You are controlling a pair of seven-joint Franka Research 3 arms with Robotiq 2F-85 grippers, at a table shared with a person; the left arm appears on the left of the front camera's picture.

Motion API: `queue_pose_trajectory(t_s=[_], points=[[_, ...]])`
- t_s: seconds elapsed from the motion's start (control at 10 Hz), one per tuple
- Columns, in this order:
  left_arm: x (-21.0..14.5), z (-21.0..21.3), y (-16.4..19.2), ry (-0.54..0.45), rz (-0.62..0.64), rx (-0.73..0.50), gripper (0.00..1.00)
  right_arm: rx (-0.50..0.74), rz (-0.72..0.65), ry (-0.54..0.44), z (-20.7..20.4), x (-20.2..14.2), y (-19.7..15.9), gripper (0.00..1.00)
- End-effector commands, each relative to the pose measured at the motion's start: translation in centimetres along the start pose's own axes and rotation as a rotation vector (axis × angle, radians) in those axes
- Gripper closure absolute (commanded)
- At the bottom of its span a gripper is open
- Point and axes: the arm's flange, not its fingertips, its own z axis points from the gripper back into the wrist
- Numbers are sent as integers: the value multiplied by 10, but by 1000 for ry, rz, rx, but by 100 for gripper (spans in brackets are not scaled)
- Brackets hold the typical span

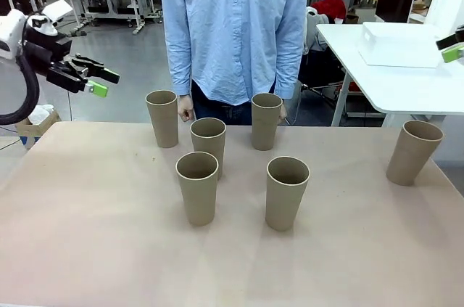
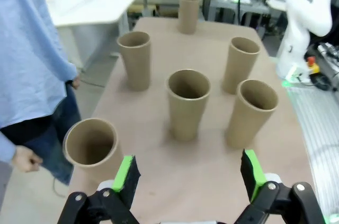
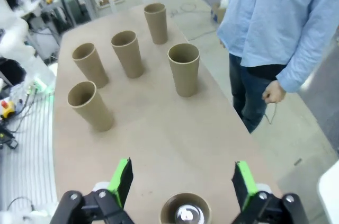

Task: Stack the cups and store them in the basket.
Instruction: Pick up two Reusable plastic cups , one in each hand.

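On the pinkish-brown table top (image 1: 87, 249) stand six tall, tapered, tan-brown paper cups (image 1: 287, 192), all upright and none nested. Five are grouped in the middle of the front view, and a lone cup (image 1: 413, 152) sits off by the right edge. The large white rectangular plastic basket (image 1: 400, 44) sits on a separate white table (image 1: 406, 96) in the upper right, well apart from every cup. A person in a light blue shirt (image 1: 235, 24) stands at the far side, arms down.

The left gripper (image 1: 98, 82) hangs in the upper left of the front view, fingers spread and empty. Its own camera looks down over the group from beyond its spread pads (image 2: 127, 173). The right gripper (image 3: 181, 181) is spread wide too, with the lone cup (image 3: 185, 211) straight beneath it at the bottom of that frame, untouched.

I'd say stacking hasn't begun and the first pick is being lined up. Next, the right gripper needs to drop so its pads straddle that cup's wall, then close gently, since thin paper will buckle
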Motion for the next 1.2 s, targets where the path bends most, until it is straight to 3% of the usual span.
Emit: queue_pose_trajectory(t_s=[0.0,0.2,0.3,0.4,0.5,0.6,0.9,1.1], points=[[-15,11,27,-138,-76,-35,0,110,47,-57,13,-28,-39,0],[-39,13,45,-267,-45,-114,0,236,58,-130,16,-77,-52,0],[-49,8,48,-300,-18,-97,0,275,54,-206,17,-96,-54,0],[-54,0,48,-295,-6,-98,0,240,48,-253,16,-108,-56,0],[-51,-6,44,-254,49,-35,0,223,41,-160,9,-100,-39,0],[-59,6,44,-274,-16,-96,0,223,41,-160,9,-100,-39,0],[-59,6,44,-274,-16,-96,0,223,41,-160,9,-100,-39,0],[-81,-3,62,-309,10,-100,0,219,85,-272,9,-121,-67,0]])
